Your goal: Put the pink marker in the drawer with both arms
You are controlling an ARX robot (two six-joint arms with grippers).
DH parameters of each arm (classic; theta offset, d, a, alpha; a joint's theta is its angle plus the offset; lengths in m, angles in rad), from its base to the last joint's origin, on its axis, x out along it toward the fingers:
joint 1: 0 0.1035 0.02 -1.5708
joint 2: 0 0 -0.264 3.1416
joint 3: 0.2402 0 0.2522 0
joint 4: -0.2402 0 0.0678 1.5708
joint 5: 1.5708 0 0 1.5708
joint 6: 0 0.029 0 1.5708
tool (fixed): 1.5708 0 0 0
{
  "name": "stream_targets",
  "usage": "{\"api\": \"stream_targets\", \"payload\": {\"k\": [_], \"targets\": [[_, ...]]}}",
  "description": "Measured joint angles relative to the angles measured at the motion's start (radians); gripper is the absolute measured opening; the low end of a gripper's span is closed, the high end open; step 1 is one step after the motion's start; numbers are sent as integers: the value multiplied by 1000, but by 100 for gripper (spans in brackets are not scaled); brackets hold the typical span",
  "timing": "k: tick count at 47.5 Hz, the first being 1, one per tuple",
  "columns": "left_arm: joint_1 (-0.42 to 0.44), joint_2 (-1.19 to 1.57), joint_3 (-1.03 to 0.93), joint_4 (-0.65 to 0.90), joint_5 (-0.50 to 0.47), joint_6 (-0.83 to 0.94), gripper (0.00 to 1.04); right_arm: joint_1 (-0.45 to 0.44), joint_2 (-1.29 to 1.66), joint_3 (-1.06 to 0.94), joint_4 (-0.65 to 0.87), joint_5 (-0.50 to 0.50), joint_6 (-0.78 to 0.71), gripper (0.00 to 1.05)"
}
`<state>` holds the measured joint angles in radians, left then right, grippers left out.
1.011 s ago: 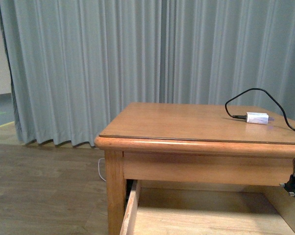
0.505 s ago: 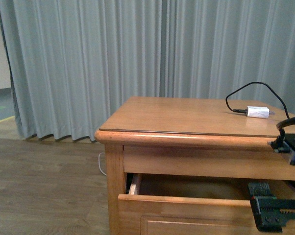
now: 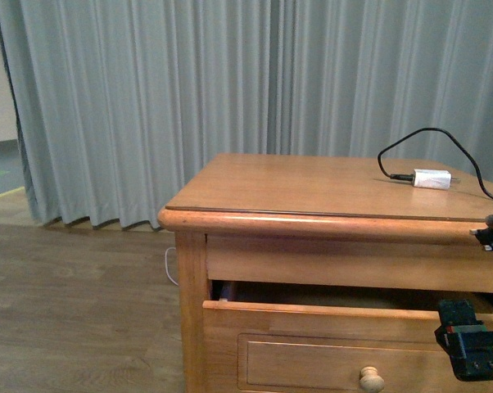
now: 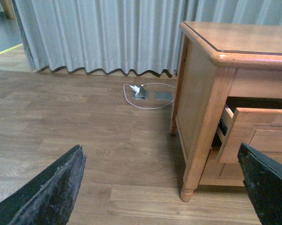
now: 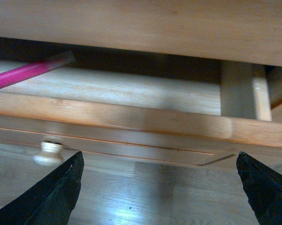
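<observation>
The pink marker [image 5: 24, 75] lies on the pale floor inside the drawer [image 5: 131, 119], seen in the right wrist view through the gap under the cabinet top. My right gripper [image 5: 159, 187] is open and empty, just outside the drawer front, beside the round knob [image 5: 48, 152]. In the front view the drawer [image 3: 345, 327] stands a narrow gap open, and my right arm [image 3: 474, 350] is at its right end. My left gripper [image 4: 159, 187] is open and empty, low over the floor off the cabinet's left side, apart from the drawer [image 4: 253, 131].
A white charger block [image 3: 431, 178] with a black cable lies on the cabinet top [image 3: 312, 196]. A floor socket with a white cable [image 4: 143, 91] sits near the grey curtain [image 3: 189, 98]. Wooden floor lies left of the cabinet leg [image 4: 197, 154].
The drawer has slid back into the cabinet, from wide open to a narrow gap. The right arm now shows lower at the frame's right edge, by the drawer front.
</observation>
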<state>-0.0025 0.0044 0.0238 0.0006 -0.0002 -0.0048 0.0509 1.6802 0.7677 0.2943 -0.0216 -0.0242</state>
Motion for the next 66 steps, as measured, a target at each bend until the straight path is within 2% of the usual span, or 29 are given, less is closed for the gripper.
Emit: {"api": "stream_targets", "payload": {"k": [12, 18, 36, 58, 66], "targets": [[0, 0, 0, 0, 0, 0, 99, 1, 67, -19, 159, 5, -8, 96], [0, 0, 0, 0, 0, 0, 99, 13, 129, -19, 272, 36, 8, 96], [0, 0, 0, 0, 0, 0, 99, 28, 246, 26, 453, 109, 25, 96], [0, 0, 0, 0, 0, 0, 99, 25, 291, 31, 521, 112, 24, 96], [0, 0, 0, 0, 0, 0, 99, -10, 225, 22, 432, 55, 25, 96]]}}
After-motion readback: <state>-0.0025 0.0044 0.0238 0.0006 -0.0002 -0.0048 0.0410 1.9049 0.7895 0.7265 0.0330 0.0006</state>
